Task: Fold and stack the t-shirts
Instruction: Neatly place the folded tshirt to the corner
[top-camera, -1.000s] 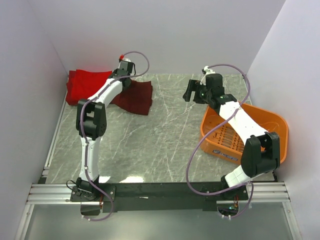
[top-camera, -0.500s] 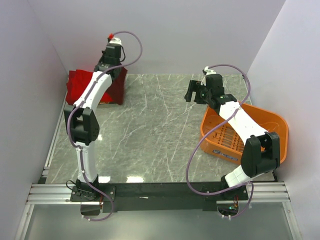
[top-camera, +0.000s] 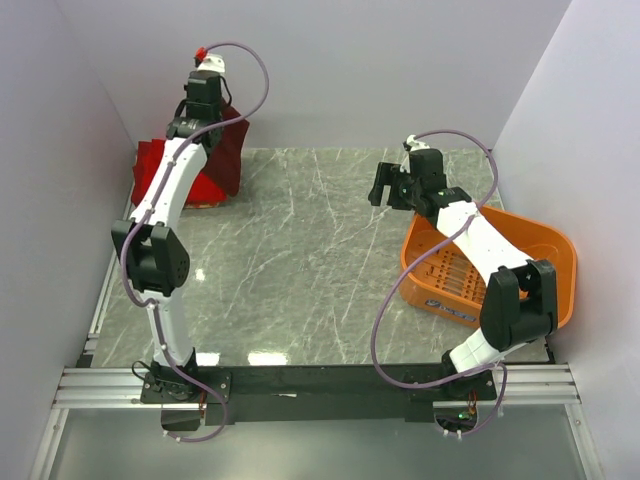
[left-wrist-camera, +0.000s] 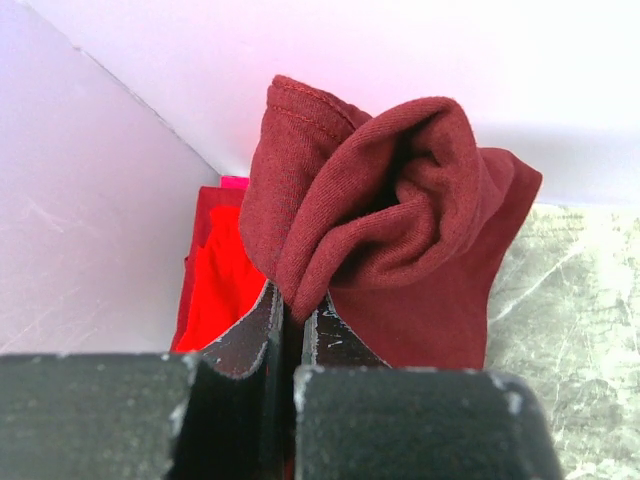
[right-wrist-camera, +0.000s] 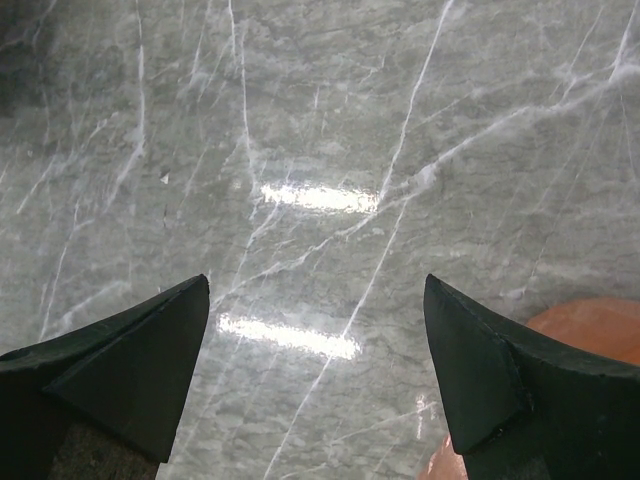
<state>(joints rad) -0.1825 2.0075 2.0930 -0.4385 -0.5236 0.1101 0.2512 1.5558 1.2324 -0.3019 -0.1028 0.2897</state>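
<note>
Marble table (top-camera: 300, 260): one maroon tee (left-wrist-camera: 400, 200) pinched between left fingers (left-wrist-camera: 250, 340); right fingers (right-wrist-camera: 130, 370) spread.

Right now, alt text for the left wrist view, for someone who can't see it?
The left end effector is shut on a bunched dark maroon t-shirt, held up before the pale wall. Beyond it, bright red cloth lies in the corner of the marble table.

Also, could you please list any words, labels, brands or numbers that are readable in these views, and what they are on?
No text can be read in any view.
Orange plastic basket: a pale marking on its near wall, too small to read.
Maroon t-shirt: no print or label showing.
Red t-shirt: no print or label showing.
</note>
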